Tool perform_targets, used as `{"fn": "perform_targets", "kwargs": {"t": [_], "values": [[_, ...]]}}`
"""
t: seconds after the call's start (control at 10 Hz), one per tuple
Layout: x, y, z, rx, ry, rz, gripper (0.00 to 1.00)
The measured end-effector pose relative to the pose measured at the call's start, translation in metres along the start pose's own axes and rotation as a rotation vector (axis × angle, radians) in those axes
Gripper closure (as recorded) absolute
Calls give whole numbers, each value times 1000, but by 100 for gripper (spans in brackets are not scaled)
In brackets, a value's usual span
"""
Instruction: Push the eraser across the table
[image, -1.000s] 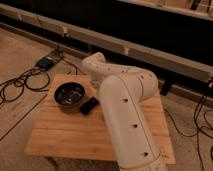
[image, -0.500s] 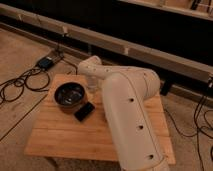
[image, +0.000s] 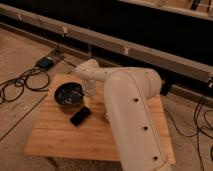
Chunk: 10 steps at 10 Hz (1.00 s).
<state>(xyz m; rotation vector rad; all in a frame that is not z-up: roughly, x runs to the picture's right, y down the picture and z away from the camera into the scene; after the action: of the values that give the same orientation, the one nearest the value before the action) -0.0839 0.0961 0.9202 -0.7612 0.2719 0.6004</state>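
Observation:
The eraser (image: 80, 116), a small flat black block, lies on the light wooden table (image: 60, 142), just in front of the dark bowl and turned at an angle. My white arm reaches in from the lower right and bends down over the table. The gripper (image: 92, 96) is at its end, just right of the bowl and a little behind the eraser, in view below the wrist.
A dark round bowl (image: 69, 95) stands on the table's back left part. Black cables (image: 20, 85) and a small box (image: 46, 62) lie on the floor to the left. A long rail (image: 125, 50) runs behind the table.
The eraser has slid toward the front left of the table, away from the bowl's right side. The arm's end has swung left, following it.

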Motion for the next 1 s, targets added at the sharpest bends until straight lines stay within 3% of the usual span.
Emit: {"fn": "perform_targets", "kwargs": {"t": [0.6,1.0], "values": [[9,47,12,-15,9,-13,35],[6,95,17,-32,12,-45,35]]}}
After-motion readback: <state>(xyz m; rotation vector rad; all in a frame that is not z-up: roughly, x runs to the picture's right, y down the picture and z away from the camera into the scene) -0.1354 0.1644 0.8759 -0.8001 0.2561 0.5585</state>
